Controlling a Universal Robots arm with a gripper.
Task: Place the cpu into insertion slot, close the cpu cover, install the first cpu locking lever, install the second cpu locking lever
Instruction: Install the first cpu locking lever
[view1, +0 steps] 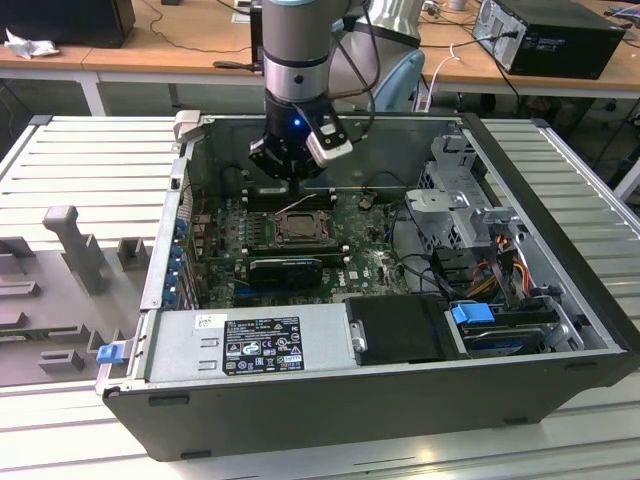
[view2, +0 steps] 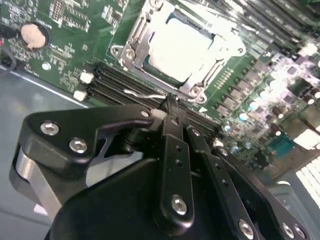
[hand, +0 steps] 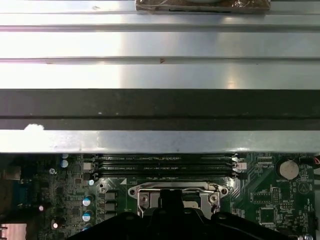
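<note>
I see gripper (view2: 172, 102) fingers pressed together, hovering beside memory slots (view2: 125, 87); cpu (view2: 182, 50) seated in insertion slot (view2: 134, 54), cpu cover (view2: 220, 62) down.

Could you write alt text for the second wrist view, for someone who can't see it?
A pale silvery cpu sits in the insertion slot on a green motherboard, with the metal cpu cover framing it. The robot's black gripper fills the foreground, its tips beside black memory slots.
</note>
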